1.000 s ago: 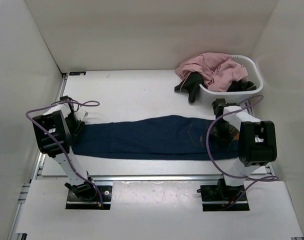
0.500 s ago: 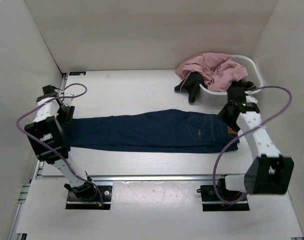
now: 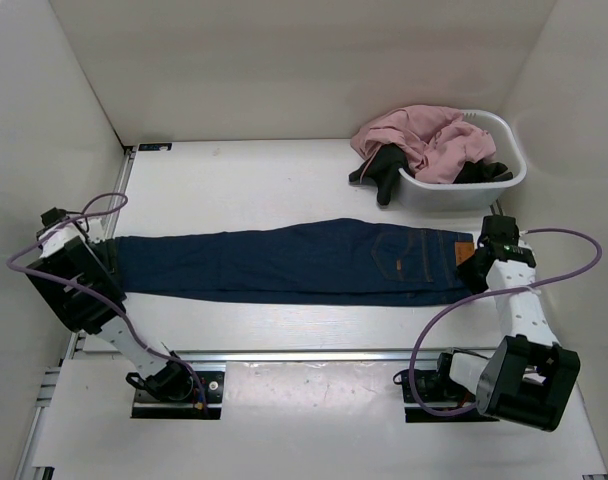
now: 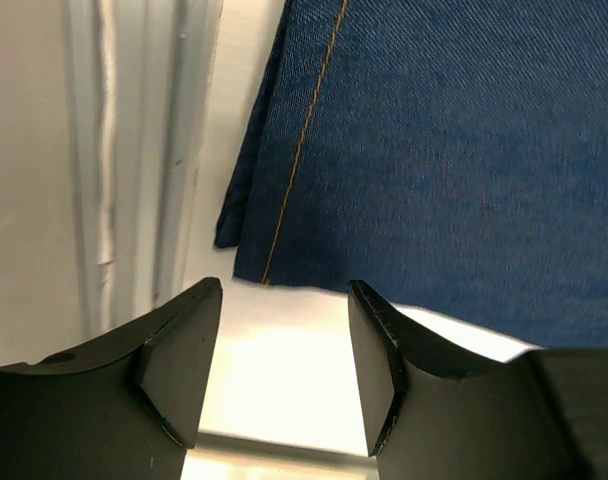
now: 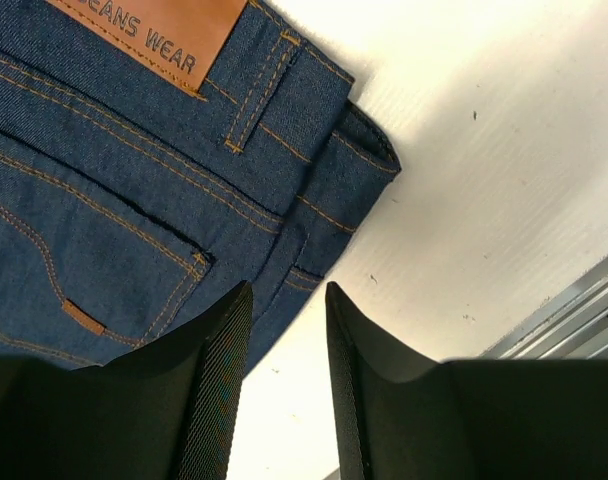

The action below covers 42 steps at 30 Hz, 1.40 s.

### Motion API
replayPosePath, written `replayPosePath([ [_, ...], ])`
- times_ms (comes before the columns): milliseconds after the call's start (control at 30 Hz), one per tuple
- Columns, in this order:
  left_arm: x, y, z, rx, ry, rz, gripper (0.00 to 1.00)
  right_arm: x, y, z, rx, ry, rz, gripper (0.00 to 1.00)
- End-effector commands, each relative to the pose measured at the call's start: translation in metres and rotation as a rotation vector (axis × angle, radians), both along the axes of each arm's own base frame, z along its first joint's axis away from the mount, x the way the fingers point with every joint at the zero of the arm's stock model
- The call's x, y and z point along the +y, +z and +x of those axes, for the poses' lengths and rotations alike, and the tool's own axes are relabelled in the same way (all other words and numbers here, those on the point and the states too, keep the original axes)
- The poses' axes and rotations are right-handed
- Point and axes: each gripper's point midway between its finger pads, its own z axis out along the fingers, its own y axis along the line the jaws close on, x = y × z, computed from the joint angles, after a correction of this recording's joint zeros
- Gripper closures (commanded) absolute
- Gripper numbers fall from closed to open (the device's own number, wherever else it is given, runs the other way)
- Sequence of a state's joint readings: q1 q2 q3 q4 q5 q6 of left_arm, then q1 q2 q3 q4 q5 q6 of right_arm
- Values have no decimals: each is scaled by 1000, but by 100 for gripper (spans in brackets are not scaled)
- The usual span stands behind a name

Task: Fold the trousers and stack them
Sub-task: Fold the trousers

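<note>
The trousers (image 3: 284,265), dark navy jeans with orange stitching, lie flat and stretched across the table, hem at the left and waistband at the right. My left gripper (image 3: 106,265) is open and empty just off the hem; in the left wrist view (image 4: 284,330) the hem (image 4: 284,260) lies just beyond my fingertips. My right gripper (image 3: 477,268) is open and empty at the waistband corner. In the right wrist view (image 5: 287,300) the jeans (image 5: 114,170) and their brown leather patch (image 5: 159,30) lie beyond my fingers.
A white basket (image 3: 512,165) stands at the back right, holding a pink garment (image 3: 424,135), with a small black garment (image 3: 382,172) hanging over its left side. A metal rail (image 4: 134,150) runs along the table's left edge. White walls enclose the table.
Both arms swung outward and rose at the two ends of the trousers. The jeans now lie longer and flatter, with the hem further left.
</note>
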State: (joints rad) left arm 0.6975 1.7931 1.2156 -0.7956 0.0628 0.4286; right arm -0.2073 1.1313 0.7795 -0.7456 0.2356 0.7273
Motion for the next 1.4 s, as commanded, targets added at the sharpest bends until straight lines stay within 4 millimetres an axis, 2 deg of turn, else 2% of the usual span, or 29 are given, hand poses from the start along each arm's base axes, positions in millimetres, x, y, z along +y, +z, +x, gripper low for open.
replayPosePath([
  [0, -4, -5, 14, -81, 50, -82, 35, -1, 1, 8, -24, 35, -9, 59],
  [133, -13, -23, 6, -55, 58, -146, 37, -8, -1, 4, -4, 26, -48, 56],
  [233, -16, -29, 3, -40, 60, -159, 40, -14, -1, 2, 1, 8, -67, 43],
  [300, -17, -34, 1, -31, 50, -163, 45, -14, -4, 2, 11, 8, -65, 39],
  [367, -20, -36, 0, -30, 40, -174, 52, -11, -12, -1, 40, 15, -46, 39],
  [433, -20, -36, -1, -30, 31, -172, 65, -12, -15, 3, 28, 14, -48, 39],
  [500, -21, -36, 1, -36, 29, -179, 75, -9, -25, 7, 29, 23, -28, 43],
  [533, -20, -33, 1, -44, 28, -172, 86, -7, -30, 9, 37, 27, -16, 45],
  [633, -21, -31, 0, -45, 19, -168, 86, -3, -40, 21, 29, 32, 20, 53],
  [700, -21, -31, 0, -44, 9, -166, 86, -3, -39, 32, 10, 36, 27, 55],
  [867, -21, -26, -1, -51, -1, -157, 86, -5, -40, 42, 11, 27, 29, 59],
  [1000, -21, -26, -1, -51, -1, -157, 86, -15, -40, 43, 20, -2, -15, 61],
  [1267, -19, -23, -4, -40, 3, -143, 86, -18, -61, 32, 113, -31, -20, 62],
  [1333, -19, -23, -4, -40, 3, -143, 86, -21, -63, 31, 113, -49, -32, 70],
  [1367, -20, -23, -5, -33, 4, -149, 86, -23, -62, 30, 116, -55, -47, 82],
])
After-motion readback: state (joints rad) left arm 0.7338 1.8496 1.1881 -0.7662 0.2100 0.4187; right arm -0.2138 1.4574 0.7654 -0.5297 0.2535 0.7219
